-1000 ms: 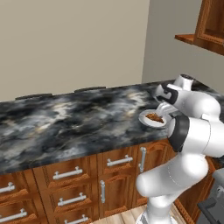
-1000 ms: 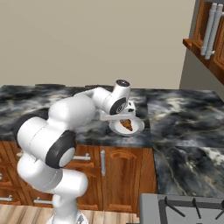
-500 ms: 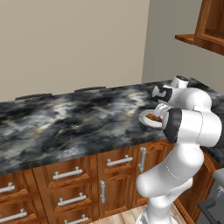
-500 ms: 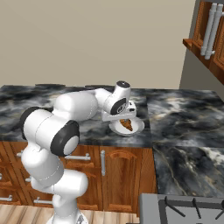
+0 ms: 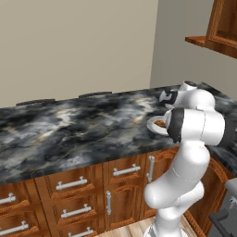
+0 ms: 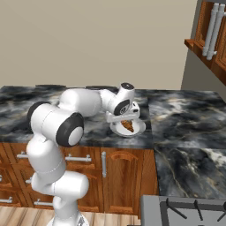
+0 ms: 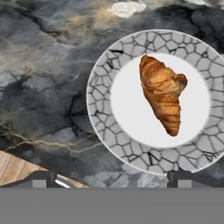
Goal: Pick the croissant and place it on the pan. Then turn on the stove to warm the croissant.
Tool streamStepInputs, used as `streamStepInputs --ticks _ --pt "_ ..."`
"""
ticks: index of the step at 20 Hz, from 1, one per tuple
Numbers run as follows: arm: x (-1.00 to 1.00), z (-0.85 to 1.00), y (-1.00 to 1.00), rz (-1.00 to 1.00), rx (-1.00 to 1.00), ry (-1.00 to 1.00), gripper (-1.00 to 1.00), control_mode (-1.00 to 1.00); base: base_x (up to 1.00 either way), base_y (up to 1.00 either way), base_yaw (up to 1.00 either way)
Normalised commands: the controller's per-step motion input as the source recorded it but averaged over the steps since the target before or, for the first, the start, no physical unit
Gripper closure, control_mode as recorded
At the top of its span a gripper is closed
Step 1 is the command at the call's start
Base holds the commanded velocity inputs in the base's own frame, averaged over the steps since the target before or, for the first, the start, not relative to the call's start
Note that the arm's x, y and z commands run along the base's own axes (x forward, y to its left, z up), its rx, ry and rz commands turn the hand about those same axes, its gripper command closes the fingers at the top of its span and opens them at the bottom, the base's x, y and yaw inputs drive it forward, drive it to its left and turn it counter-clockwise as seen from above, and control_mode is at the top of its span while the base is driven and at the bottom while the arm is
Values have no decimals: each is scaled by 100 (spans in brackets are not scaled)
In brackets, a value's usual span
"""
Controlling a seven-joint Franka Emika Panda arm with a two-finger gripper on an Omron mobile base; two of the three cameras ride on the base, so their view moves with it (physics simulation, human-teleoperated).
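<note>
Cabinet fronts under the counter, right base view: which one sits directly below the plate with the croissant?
The tall door with the vertical handle on its left edge. The plate with the croissant sits above it; the drawer fronts further left carry horizontal handles.

A dark grey and black marbled stone counter [image 6: 185, 119] runs across the scene on top of brown wooden cabinets with silver bar handles [image 5: 69, 184]. Near its front edge, toward the right end of the left run, lies a round white plate with a grey crackle-patterned rim [image 7: 101, 114]. On the plate's plain white middle rests a small orange-brown croissant [image 7: 164, 93]. Two low dark shapes, too small to tell, sit at the counter's far edge on the left.
</note>
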Motion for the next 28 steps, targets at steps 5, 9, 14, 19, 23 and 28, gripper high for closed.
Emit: streamStepInputs --ticks 5,9,14,19,23,28 --pt "20 -20 -8 3 -2 0 -100 -100 0 0 0" --pt "23 -22 -4 2 -4 0 -100 -100 0 0 0" --pt "23 -23 -1 1 -3 0 -100 -100 0 0 0" --pt "21 -24 -6 0 -3 -1 -100 -100 0 0 0" --pt "18 -22 -11 1 -1 -2 -100 -100 0 0 0" --pt "18 -18 -9 1 0 0 -100 -100 0 0 0"
